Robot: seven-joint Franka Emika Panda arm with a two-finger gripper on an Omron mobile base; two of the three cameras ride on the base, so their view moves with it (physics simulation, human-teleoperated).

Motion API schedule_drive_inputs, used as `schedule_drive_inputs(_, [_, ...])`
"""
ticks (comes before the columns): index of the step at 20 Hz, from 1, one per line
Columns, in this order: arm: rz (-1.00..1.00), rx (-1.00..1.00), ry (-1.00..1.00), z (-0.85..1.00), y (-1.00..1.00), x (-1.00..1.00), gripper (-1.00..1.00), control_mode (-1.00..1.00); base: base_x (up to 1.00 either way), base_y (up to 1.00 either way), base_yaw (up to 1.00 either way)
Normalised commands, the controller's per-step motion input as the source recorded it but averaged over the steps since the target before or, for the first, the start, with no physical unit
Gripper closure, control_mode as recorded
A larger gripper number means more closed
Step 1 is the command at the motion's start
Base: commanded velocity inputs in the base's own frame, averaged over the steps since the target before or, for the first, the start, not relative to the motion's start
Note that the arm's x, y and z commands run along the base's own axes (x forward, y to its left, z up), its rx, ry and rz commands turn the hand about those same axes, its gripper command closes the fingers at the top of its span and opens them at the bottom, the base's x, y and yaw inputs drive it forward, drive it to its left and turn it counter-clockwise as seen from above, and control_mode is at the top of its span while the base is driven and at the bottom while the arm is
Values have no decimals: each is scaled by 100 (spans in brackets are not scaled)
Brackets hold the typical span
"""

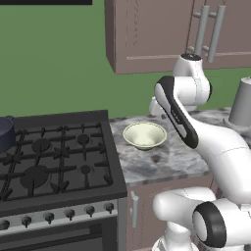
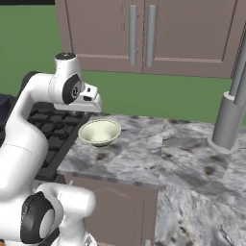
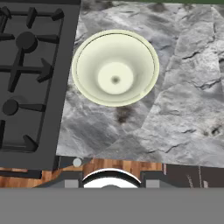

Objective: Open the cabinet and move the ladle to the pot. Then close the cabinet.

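The mauve-brown cabinet (image 2: pixel 187 33) hangs on the wall above the counter. Both its doors are shut, and the grey bar handles (image 2: pixel 132 33) stand side by side. The ladle is hidden. The dark blue-grey pot (image 1: pixel 4 133) sits on the stove's far left burner, cut off by the frame edge. My gripper (image 3: pixel 111 180) hangs above the counter's front edge, pointing down, well below the cabinet. Its fingertips (image 3: pixel 72 180) stand wide apart with nothing between them, so it is open.
A pale cream bowl (image 1: pixel 144 135) stands on the marble counter (image 2: pixel 158 158) just right of the black gas stove (image 1: pixel 54 157). A grey cylinder (image 2: pixel 226 122) stands at the counter's right. Base cabinets (image 2: pixel 120 211) lie below the counter.
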Motion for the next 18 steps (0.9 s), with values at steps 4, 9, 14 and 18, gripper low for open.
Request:
schedule_drive_inputs(4, [-2, 0, -12, 0, -1, -15, -100, -100, 0, 0, 0])
schedule_drive_inputs(9, [-6, -1, -28, 7, -35, -26, -100, -100, 0, 0, 0])
schedule_drive_inputs(14, [-1, 0, -18, 15, -48, -2, -100, -100, 0, 0, 0])
schedule_drive_inputs(18, [-1, -1, -13, 25, -45, 0, -100, -100, 0, 0, 0])
